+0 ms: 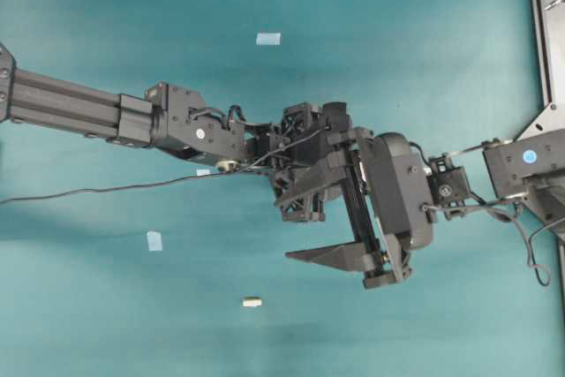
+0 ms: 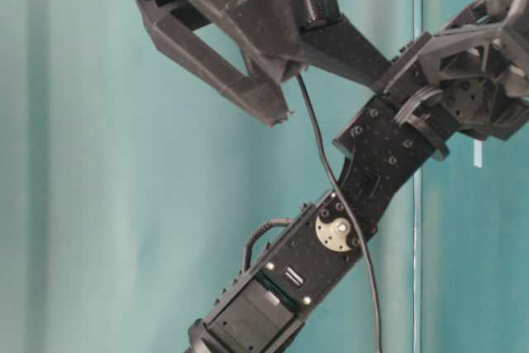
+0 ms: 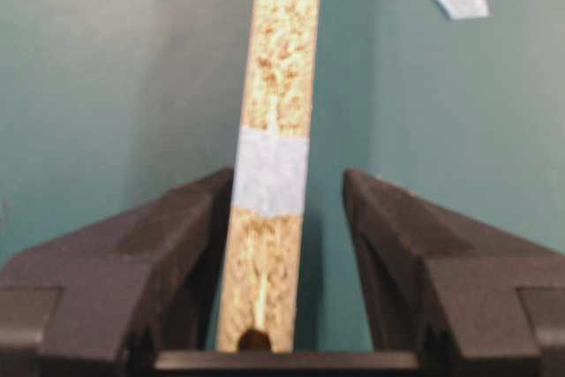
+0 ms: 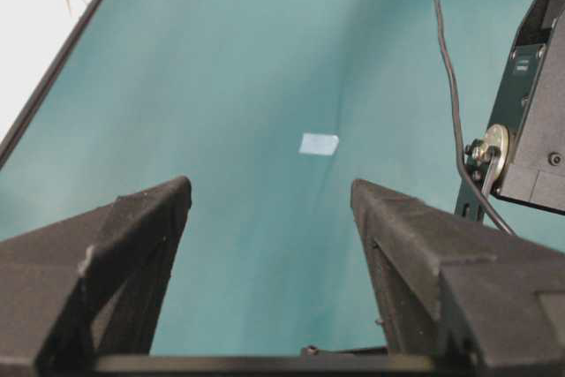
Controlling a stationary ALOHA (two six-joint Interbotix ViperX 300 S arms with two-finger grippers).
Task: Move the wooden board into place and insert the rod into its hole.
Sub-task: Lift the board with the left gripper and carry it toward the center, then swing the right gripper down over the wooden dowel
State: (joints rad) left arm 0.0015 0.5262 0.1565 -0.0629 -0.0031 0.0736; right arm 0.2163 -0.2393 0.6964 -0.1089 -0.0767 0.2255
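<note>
The wooden board point(image 3: 269, 165) lies between the left pincer's point(image 3: 282, 245) parted fingers, gaps on both sides (released, I'd judge). The rod point(image 1: 252, 302) sits on the counter point(image 1: 106, 289) well apart, uninserted. The right pincer point(image 4: 269, 245) gapes empty.
</note>
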